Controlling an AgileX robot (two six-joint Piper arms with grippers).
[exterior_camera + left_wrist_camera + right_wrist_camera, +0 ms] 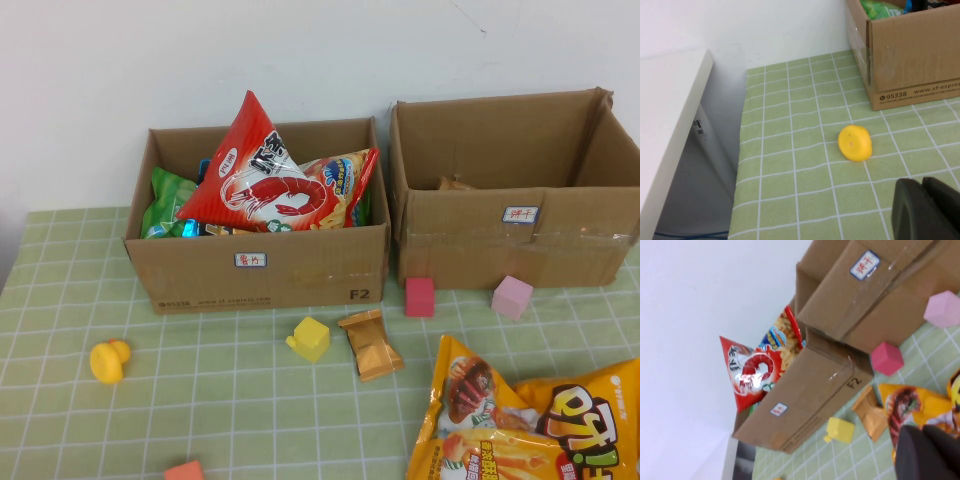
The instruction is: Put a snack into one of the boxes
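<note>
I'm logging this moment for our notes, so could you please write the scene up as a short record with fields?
left box: full of snack bags, red shrimp bag sticking out on top
right box: mostly empty
loose snacks: orange chip bag at the table's near right; small brown packet in the middle
small items: yellow duck, yellow block, red block, pink block
left gripper: near the duck, holding nothing
right gripper: above the chip bag, holding nothing
</note>
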